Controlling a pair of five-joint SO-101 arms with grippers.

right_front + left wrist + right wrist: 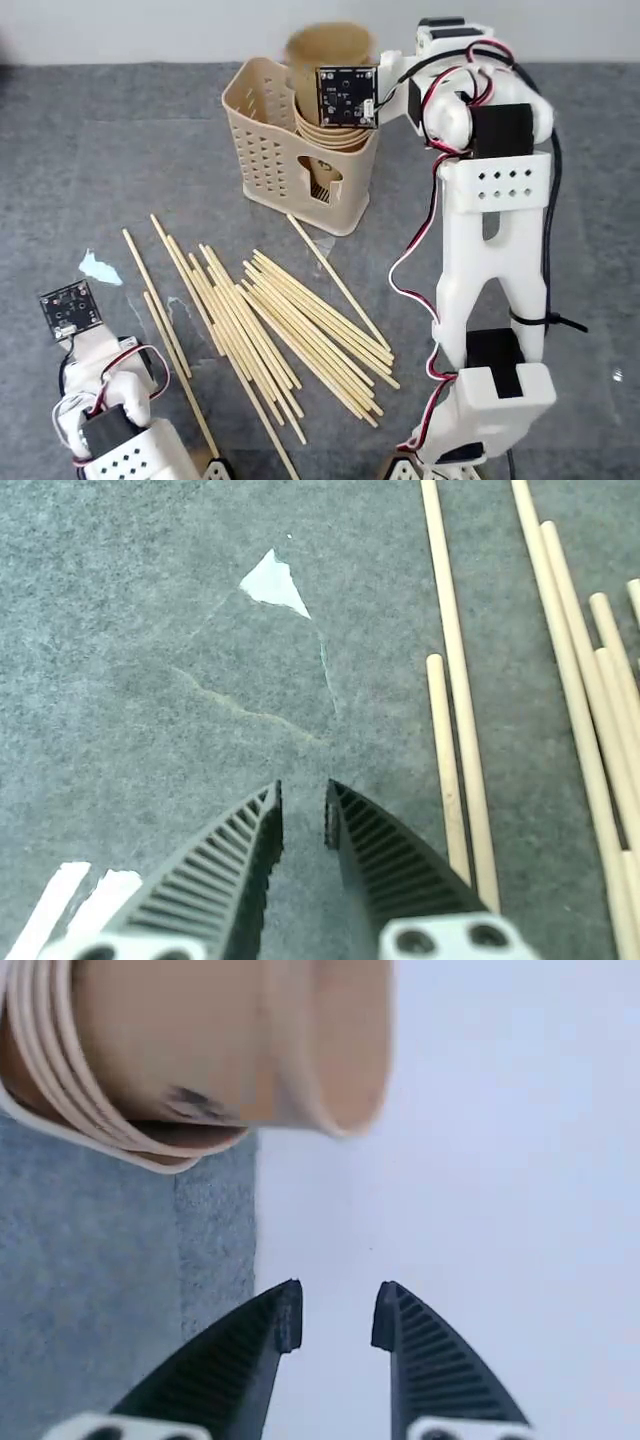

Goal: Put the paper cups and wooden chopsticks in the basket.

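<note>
Loose heap of pale wooden chopsticks (290, 330) mid-table on the grey felt table cover (110, 150); long axes run roughly 11 to 5 o'clock in the high view, with a few strays on the heap's 9 o'clock flank; the left gripper (303, 815) has its ribbed jaws a narrow gap apart with nothing between them, over bare felt; the nearest two strays lie just beside it, near parallel to the jaws, toward 3 o'clock of the left arm (105, 400); the beige perforated plastic basket (262, 150) stands at the heap's 12 o'clock, brown paper cups (330, 50) nested inside; the right gripper (335, 1315) is slightly parted and empty, by the cups and well apart from the heap. Judgement: left arm is nearer; it needs to shift toward 3 o'clock, jaws across a stick.
</note>
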